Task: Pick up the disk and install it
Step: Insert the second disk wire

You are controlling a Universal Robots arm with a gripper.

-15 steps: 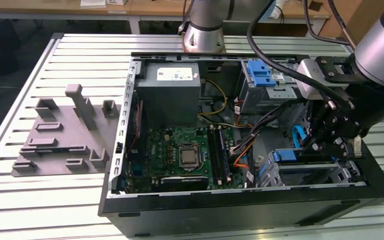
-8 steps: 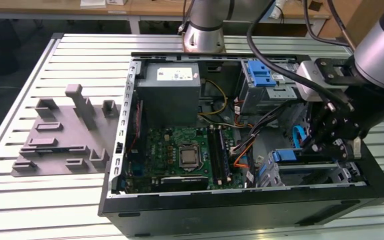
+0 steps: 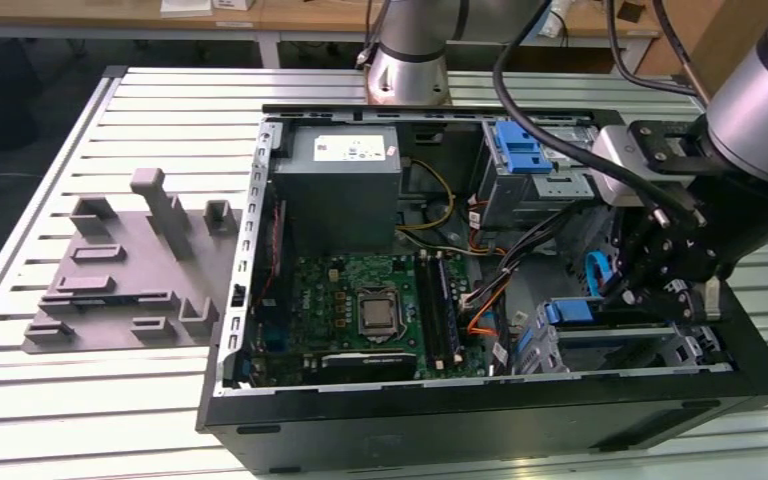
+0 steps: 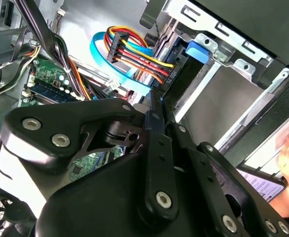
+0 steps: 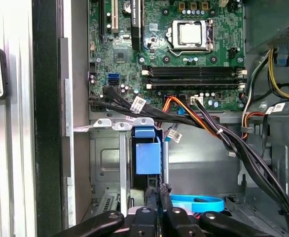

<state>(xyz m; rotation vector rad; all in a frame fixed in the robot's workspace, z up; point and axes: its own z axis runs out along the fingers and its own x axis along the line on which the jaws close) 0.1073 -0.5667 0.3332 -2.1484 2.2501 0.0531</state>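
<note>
Pincer pinched shut on disk, standing on edge, partly down in bay beside motherboard. Could jam on bay rails if tilted; blue cable and wire bundle just beside, liable to snag.

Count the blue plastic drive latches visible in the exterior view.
2. One blue latch sits on the upper drive cage beside the power supply; another blue latch sits on the lower bay near the gripper. The arm may hide others.

white sticker on power-supply box, print too small to read
</note>
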